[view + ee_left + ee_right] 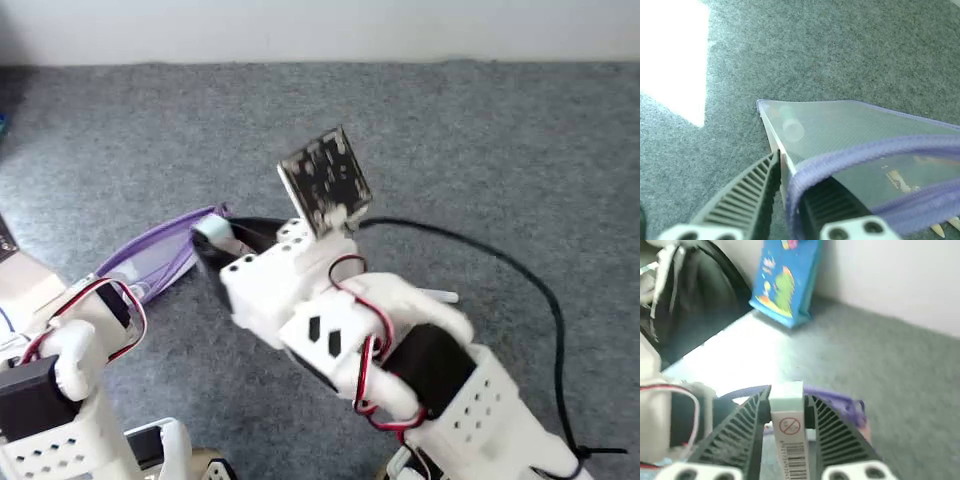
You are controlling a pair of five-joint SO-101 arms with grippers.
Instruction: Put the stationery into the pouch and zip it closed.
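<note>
The pouch (158, 252) is clear mesh with purple zip trim and lies on the grey carpet. In the left wrist view my left gripper (788, 174) is shut on the purple rim of the pouch (850, 135), holding its mouth up. A pale cylinder (790, 126) and other small items show through the mesh. My right gripper (786, 396) is shut on a small rectangular block like an eraser, white and pale green with a barcode label. In the high view that right gripper (212, 237) hangs at the pouch's upper end, the block's tip (210, 227) just over the purple trim.
Grey carpet (480, 150) spreads all around. A black cable (520, 275) runs across it to the right of the right arm. A blue patterned bag (787, 280) leans on the wall behind, next to dark cloth (695, 300).
</note>
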